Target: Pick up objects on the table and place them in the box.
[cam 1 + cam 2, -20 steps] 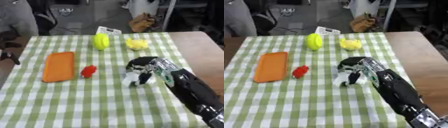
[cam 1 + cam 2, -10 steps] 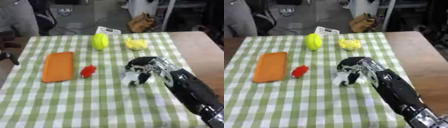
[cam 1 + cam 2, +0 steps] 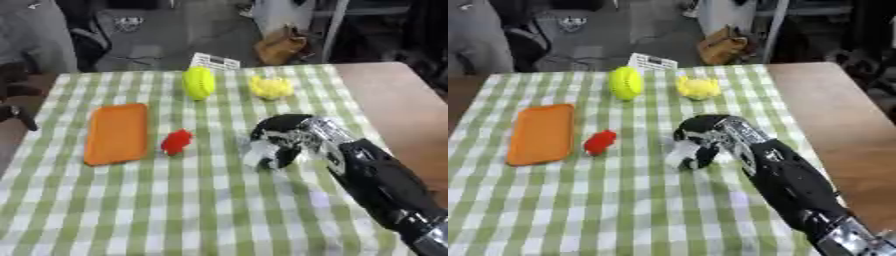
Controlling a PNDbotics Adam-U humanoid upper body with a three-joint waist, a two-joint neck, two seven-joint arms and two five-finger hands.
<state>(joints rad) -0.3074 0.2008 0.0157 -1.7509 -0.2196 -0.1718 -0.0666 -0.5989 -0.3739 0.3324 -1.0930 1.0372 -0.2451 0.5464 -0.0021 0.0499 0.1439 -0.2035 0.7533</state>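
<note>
My right hand (image 3: 284, 137) comes in from the lower right and sits at the middle of the green checked table. Its fingers are curled down over a small white object (image 3: 256, 152), which shows below and to the left of the palm. A flat orange box (image 3: 115, 132) lies at the table's left. Between the box and the hand lies a small red object (image 3: 177, 142). At the far side stand a yellow-green oval object (image 3: 199, 83) and a lumpy yellow object (image 3: 270, 87). My left hand shows only at the left edge of the left eye view.
A white card (image 3: 215, 62) stands at the table's far edge behind the yellow-green object. Bare brown tabletop (image 3: 394, 100) runs along the right beyond the cloth. A brown bag (image 3: 282, 46) and dark furniture stand on the floor beyond the table.
</note>
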